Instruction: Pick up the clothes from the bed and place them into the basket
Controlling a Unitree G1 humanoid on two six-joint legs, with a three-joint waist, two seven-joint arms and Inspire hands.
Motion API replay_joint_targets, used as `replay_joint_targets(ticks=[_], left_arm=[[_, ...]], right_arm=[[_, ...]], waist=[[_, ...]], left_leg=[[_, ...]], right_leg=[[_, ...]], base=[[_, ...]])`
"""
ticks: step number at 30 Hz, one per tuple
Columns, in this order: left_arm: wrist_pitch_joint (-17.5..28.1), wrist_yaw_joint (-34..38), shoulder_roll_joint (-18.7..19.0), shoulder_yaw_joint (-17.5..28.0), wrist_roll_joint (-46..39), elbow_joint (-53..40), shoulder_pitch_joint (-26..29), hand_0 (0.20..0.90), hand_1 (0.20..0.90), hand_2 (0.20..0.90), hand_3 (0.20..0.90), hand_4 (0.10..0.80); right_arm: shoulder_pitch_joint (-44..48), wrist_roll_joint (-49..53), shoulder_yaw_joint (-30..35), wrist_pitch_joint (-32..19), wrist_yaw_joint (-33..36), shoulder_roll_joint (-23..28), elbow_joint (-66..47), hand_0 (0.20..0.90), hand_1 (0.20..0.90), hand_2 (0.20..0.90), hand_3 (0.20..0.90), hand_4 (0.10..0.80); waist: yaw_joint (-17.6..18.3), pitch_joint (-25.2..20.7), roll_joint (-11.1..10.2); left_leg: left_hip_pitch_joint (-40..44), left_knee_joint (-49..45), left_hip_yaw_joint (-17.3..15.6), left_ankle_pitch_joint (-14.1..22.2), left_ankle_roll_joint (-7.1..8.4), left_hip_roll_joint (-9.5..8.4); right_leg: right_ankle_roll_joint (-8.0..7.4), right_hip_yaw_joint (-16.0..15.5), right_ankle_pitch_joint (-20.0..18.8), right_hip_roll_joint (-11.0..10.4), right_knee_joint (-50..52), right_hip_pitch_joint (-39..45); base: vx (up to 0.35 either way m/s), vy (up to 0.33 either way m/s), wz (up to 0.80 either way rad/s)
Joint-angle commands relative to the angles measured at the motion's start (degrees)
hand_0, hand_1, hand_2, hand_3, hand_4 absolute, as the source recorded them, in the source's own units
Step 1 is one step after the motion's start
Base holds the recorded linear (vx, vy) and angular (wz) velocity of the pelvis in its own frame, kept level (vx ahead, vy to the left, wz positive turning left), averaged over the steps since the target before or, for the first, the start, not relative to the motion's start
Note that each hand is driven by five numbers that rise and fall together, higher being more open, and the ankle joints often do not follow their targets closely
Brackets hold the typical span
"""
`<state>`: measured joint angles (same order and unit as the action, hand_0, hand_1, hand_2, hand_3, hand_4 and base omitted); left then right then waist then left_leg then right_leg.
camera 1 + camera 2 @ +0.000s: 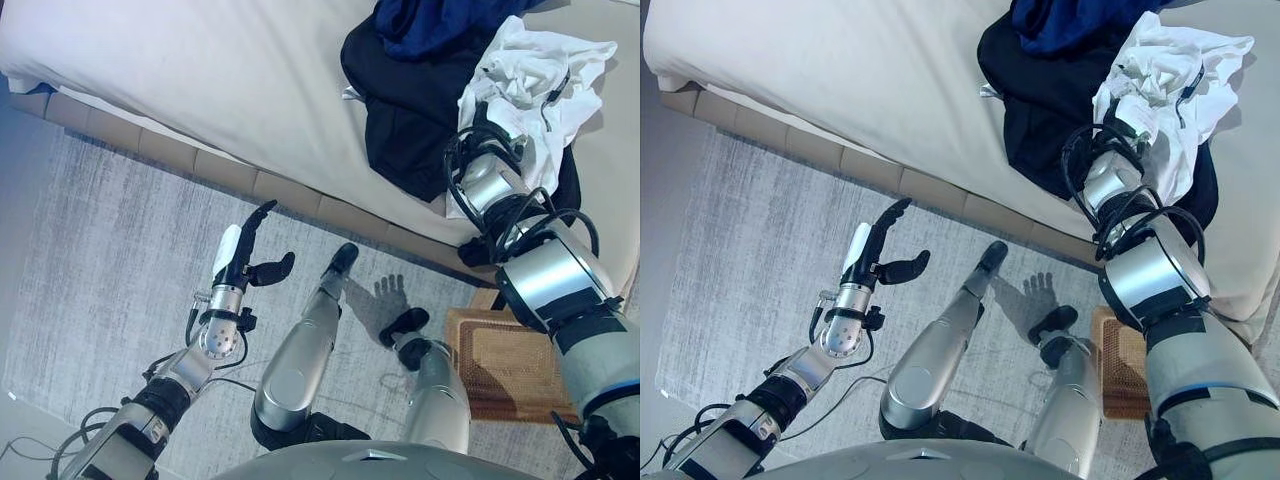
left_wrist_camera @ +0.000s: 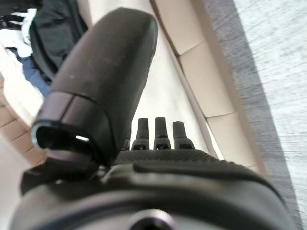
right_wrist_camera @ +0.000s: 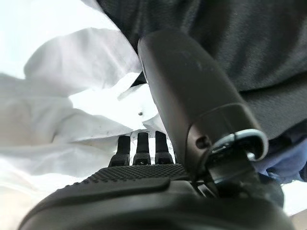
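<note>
A pile of clothes lies on the bed (image 1: 200, 80) at the upper right: a white garment (image 1: 530, 70), a black garment (image 1: 410, 110) and a blue garment (image 1: 430, 25). My right hand (image 1: 478, 118) is at the near edge of the white garment. In the right wrist view its fingers (image 3: 139, 148) reach straight out over the white cloth (image 3: 57, 110) and the thumb (image 3: 192, 100) stands free, with the black garment (image 3: 249, 43) beside it. My left hand (image 1: 245, 255) is open and empty above the rug. A woven brown basket (image 1: 510, 365) stands on the floor by the bed.
The bed's beige padded base (image 1: 200, 165) runs diagonally between the mattress and a grey rug (image 1: 100, 250). The basket stands below my right arm, close to the bed's edge. In the left wrist view the bed base (image 2: 211, 72) lies past my fingers (image 2: 160, 132).
</note>
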<state>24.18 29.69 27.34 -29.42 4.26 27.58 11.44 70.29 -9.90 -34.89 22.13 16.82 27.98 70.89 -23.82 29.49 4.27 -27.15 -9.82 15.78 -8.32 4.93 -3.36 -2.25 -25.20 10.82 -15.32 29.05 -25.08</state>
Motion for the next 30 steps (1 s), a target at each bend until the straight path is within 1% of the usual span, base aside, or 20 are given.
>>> replay_joint_targets(ticks=[1, 2, 3, 5, 12, 17, 21, 23, 24, 26, 30], left_arm=[[5.9, 2.2, 2.6, 2.3, -2.9, -6.6, -0.2, 0.9, 0.9, 0.9, 0.9, 0.8], [6.0, 1.9, 2.8, 2.4, -3.1, -6.9, -0.4, 0.9, 0.9, 0.9, 0.9, 0.8], [6.0, 1.6, 3.1, 2.5, -3.3, -7.2, -0.6, 0.9, 0.9, 0.9, 0.9, 0.8], [6.0, 1.3, 3.4, 2.5, -3.4, -7.9, -0.9, 0.9, 0.9, 0.9, 0.9, 0.8], [7.0, 1.0, 3.9, 2.3, -3.2, -7.7, -1.7, 0.9, 0.9, 0.9, 0.9, 0.8], [6.7, 0.5, 4.3, 2.1, -3.0, -8.0, -1.4, 0.9, 0.9, 0.9, 0.9, 0.8], [5.9, 0.2, 4.4, 1.7, -3.4, -7.6, -0.9, 0.9, 0.9, 0.9, 0.9, 0.8], [5.2, 0.1, 4.3, 1.5, -3.4, -7.4, -1.0, 0.9, 0.9, 0.9, 0.9, 0.8], [4.7, 0.0, 4.2, 1.4, -3.4, -7.2, -1.0, 0.9, 0.9, 0.9, 0.9, 0.8], [4.3, -0.1, 4.2, 1.4, -3.5, -6.7, -1.2, 0.9, 0.9, 0.9, 0.9, 0.8], [2.6, -0.5, 3.9, 2.0, -3.6, -5.8, -2.7, 0.9, 0.9, 0.9, 0.9, 0.8]], right_arm=[[5.1, -5.1, -6.2, 5.3, -0.2, 7.3, 0.9, 0.453, 0.453, 0.453, 0.378, 0.278], [5.1, -5.8, -6.5, 5.7, -0.4, 7.7, 1.0, 0.434, 0.434, 0.434, 0.356, 0.256], [5.1, -6.4, -6.7, 6.0, -0.7, 8.0, 1.1, 0.3, 0.3, 0.3, 0.2, 0.1], [5.5, -6.7, -7.3, 6.4, -1.1, 8.8, 1.2, 0.3, 0.3, 0.3, 0.2, 0.1], [5.9, -8.0, -8.0, 5.0, -1.4, 10.2, 0.4, 0.3, 0.3, 0.3, 0.2, 0.1], [5.8, -8.3, -8.4, 3.4, -1.7, 10.9, -1.3, 0.3, 0.3, 0.3, 0.2, 0.1], [5.0, -8.4, -8.1, 1.9, -1.4, 11.3, -2.4, 0.3, 0.3, 0.3, 0.2, 0.1], [4.3, -7.0, -7.6, 0.3, -0.7, 11.7, -3.3, 0.3, 0.3, 0.3, 0.2, 0.1], [3.8, -5.7, -7.0, -0.8, -0.3, 12.1, -4.0, 0.3, 0.3, 0.3, 0.2, 0.1], [3.0, -3.8, -5.9, -3.0, 0.8, 13.0, -5.1, 0.3, 0.3, 0.3, 0.2, 0.1], [0.4, -0.2, -3.4, -7.0, 0.1, 15.3, -9.5, 0.3, 0.3, 0.3, 0.2, 0.1]], waist=[[0.0, 0.3, 0.4], [0.0, 0.3, 0.4], [0.1, 0.3, 0.4], [0.2, 0.3, 0.4], [0.8, 0.3, -0.1], [1.7, 0.1, -1.0], [2.6, -1.5, -1.9], [3.3, -3.1, -2.8], [3.7, -4.0, -3.0], [4.3, -5.4, -3.8], [6.3, -9.0, -5.6]], left_leg=[[-2.9, -5.4, -3.7, 4.3, -5.83, -4.04], [-3.0, -5.6, -3.8, 4.3, -5.83, -4.0], [-3.0, -5.8, -3.9, 4.4, -5.75, -3.96], [-2.8, -5.8, -4.0, 4.5, -5.62, -3.74], [-0.9, -5.1, -4.2, 4.9, -5.23, -3.0], [3.1, -2.5, -4.4, 5.0, -4.79, -2.29], [6.0, -0.1, -4.8, 5.2, -4.56, -1.68], [8.3, 2.1, -5.1, 5.2, -4.33, -1.13], [8.9, 3.2, -5.4, 3.9, -4.49, -1.03], [10.8, 4.8, -5.8, 3.9, -4.36, -0.61], [16.0, 8.8, -6.9, 4.1, -4.13, 0.39]], right_leg=[[0.9, 0.7, -4.1, 3.6, -3.1, 2.1], [0.92, 0.8, -4.1, 3.7, -3.0, 2.1], [0.95, 0.8, -4.1, 3.7, -3.1, 2.1], [0.98, 0.9, -4.2, 3.9, -3.4, 2.5], [1.14, 1.2, -4.8, 5.0, -5.8, 4.8], [0.97, 1.9, -5.6, 6.2, -9.9, 8.6], [0.56, 2.6, -6.5, 7.1, -13.6, 11.3], [0.12, 3.2, -7.4, 7.7, -16.6, 13.5], [0.24, 2.9, -9.2, 7.7, -18.4, 14.2], [-0.11, 3.5, -9.8, 7.9, -20.4, 15.9], [-0.91, 5.8, -11.3, 8.4, -24.8, 20.1]], base=[[-0.01, -0.019, -0.08], [-0.004, -0.022, -0.09], [0.006, -0.02, -0.07], [0.005, -0.012, -0.02], [0.001, -0.011, -0.03], [-0.001, -0.016, -0.08], [0.029, 0.007, -0.09], [0.022, 0.05, -0.13], [-0.03, 0.07, -0.15], [0.013, 0.04, -0.17], [0.088, 0.034, -0.17]])
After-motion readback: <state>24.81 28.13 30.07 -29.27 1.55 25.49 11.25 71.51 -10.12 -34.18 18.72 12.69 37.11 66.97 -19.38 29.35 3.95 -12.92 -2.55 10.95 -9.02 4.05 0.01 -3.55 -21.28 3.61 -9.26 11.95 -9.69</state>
